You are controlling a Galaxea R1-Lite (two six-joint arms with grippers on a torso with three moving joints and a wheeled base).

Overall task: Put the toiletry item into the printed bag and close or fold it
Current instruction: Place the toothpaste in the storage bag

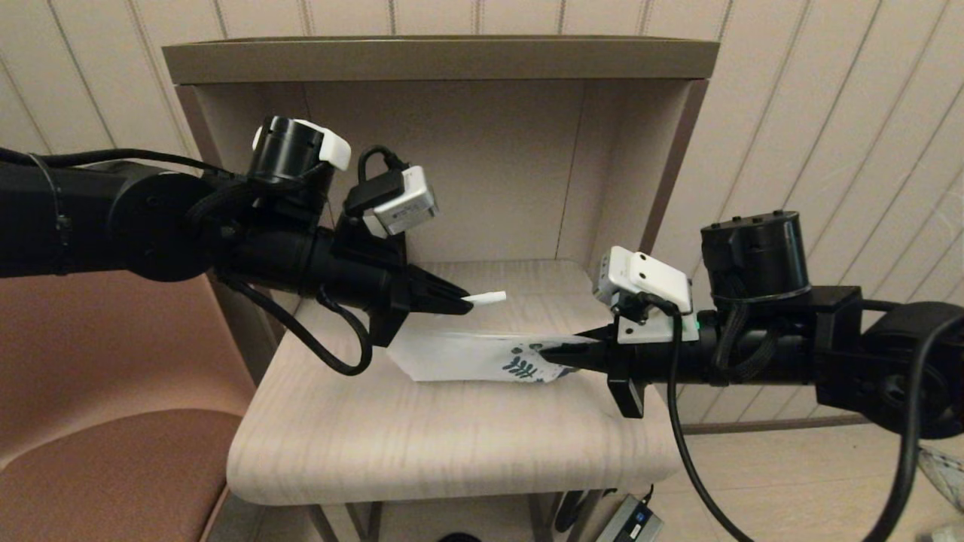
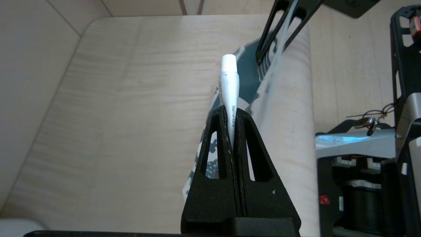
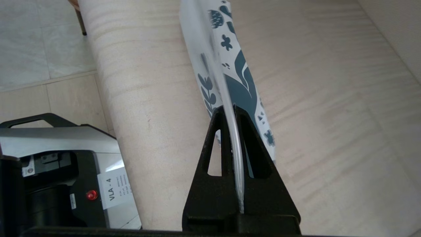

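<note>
My left gripper [image 1: 461, 302] is shut on the tail of the toiletry item [image 1: 486, 298], a small white tube marked TOOTHPASTE [image 2: 228, 89], cap pointing away from the fingers. It hangs above the wooden shelf, just over the plain end of the printed bag [image 1: 467, 358]. My right gripper [image 1: 548, 351] is shut on the bag's teal-printed end and holds it lifted off the shelf. In the right wrist view the thin bag film [image 3: 230, 82] runs between the closed fingers [image 3: 253, 151]. The bag's mouth is not visible.
The light wooden shelf top [image 1: 422, 444] sits inside an open cabinet with a back wall [image 1: 482, 165] and side walls. A brown seat [image 1: 98, 452] stands to the left. A grey box [image 3: 59, 164] lies on the floor below the shelf's front edge.
</note>
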